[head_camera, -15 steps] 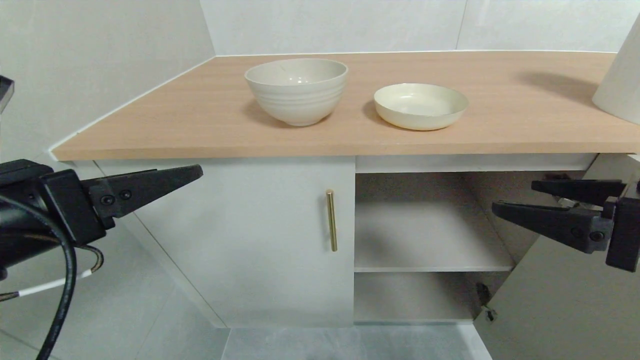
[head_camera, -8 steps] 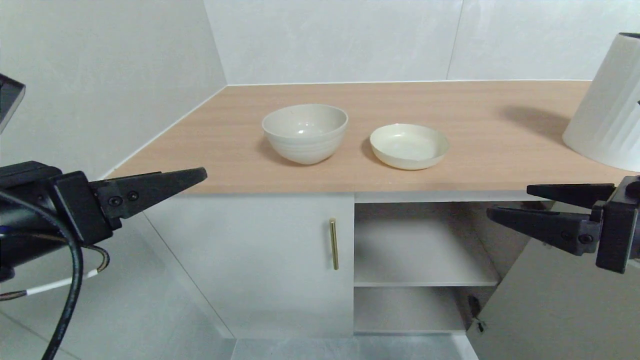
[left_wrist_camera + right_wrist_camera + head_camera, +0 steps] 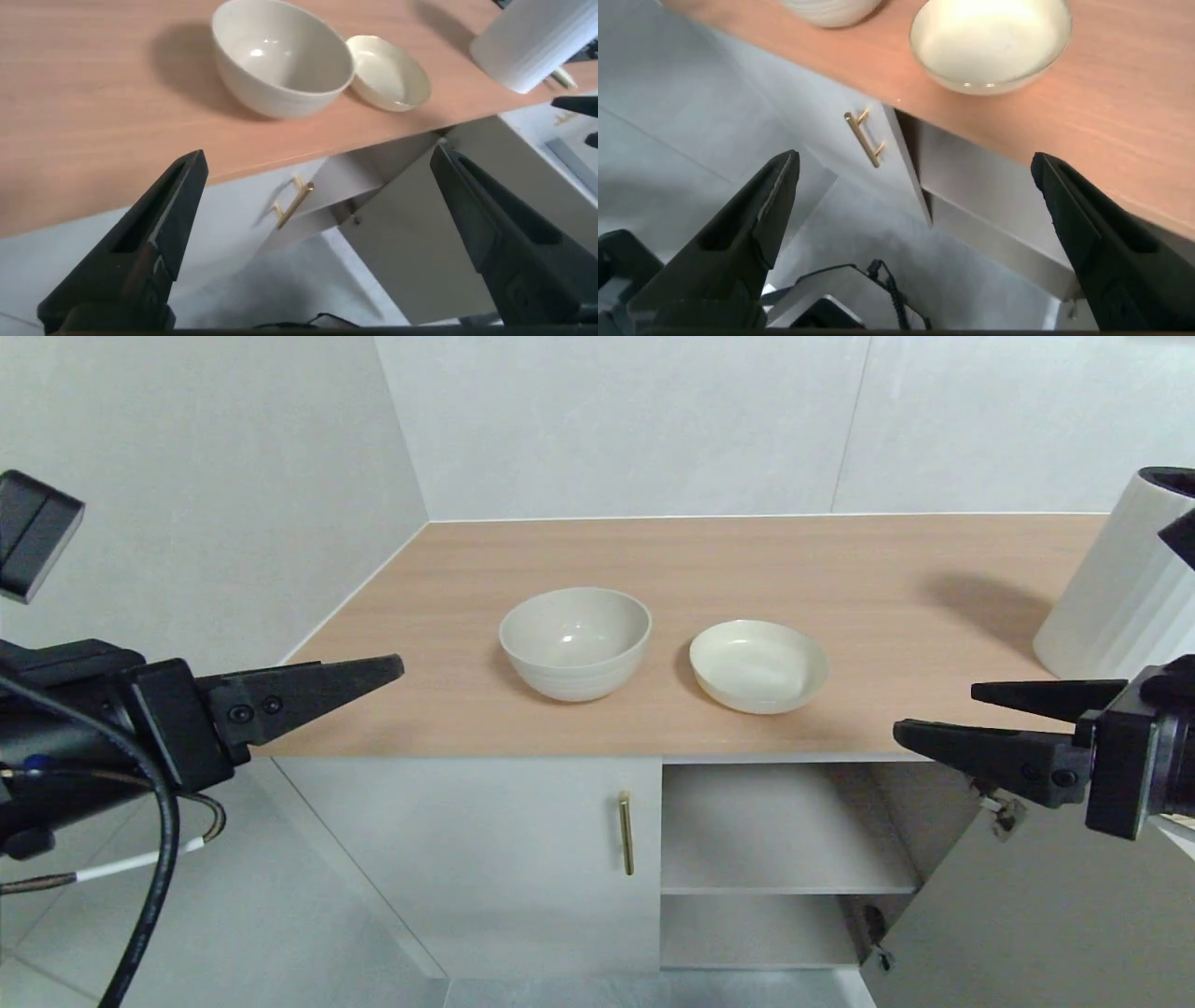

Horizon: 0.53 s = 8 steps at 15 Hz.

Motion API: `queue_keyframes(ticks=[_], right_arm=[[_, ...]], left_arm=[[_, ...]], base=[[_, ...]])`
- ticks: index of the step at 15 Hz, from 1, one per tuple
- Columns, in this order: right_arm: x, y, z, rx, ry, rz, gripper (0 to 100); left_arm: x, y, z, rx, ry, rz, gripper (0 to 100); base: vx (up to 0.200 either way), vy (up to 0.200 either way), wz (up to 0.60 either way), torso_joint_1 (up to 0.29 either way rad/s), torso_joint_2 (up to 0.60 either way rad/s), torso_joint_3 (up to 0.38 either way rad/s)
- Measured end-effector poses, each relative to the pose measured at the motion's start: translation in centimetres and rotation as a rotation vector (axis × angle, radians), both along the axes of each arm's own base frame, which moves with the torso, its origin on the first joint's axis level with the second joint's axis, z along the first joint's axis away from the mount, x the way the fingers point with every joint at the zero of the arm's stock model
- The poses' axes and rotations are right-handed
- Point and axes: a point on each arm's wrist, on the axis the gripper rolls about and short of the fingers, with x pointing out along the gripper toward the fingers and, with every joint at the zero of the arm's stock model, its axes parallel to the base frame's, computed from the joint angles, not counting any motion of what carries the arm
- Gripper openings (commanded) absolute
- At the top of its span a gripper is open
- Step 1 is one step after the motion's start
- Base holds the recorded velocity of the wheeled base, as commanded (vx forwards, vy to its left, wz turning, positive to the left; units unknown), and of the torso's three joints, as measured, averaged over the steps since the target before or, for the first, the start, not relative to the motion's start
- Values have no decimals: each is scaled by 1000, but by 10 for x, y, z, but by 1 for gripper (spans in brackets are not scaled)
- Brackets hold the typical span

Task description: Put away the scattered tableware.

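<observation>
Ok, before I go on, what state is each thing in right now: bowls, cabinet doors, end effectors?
deep bowl: upright, empty, on the countertop
shallow bowl: upright, empty, on the countertop, apart from the deep bowl
left cabinet door: shut
right cabinet door: swung open
left end effector: open, holding nothing
right end effector: open, holding nothing

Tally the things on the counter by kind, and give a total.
Bowls: 2 (deep bowl, shallow bowl)
Ribbed white vessel: 1
Total: 3
</observation>
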Motion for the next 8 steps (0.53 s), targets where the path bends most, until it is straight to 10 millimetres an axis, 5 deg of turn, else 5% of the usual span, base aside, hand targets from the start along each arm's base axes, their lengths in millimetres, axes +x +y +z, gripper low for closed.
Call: queue_keyframes(ticks=[5,8], right_arm=[[22,3,7,-1,-2,-59,100],[62,15,15,0,30,-208,100]], left_arm=[[7,-11,15,-14,-28,-46,100],[20,-16,33,-6,49,-17,100]], base=[[0,0,0,8,-15,-8],[0,0,0,0,0,0]])
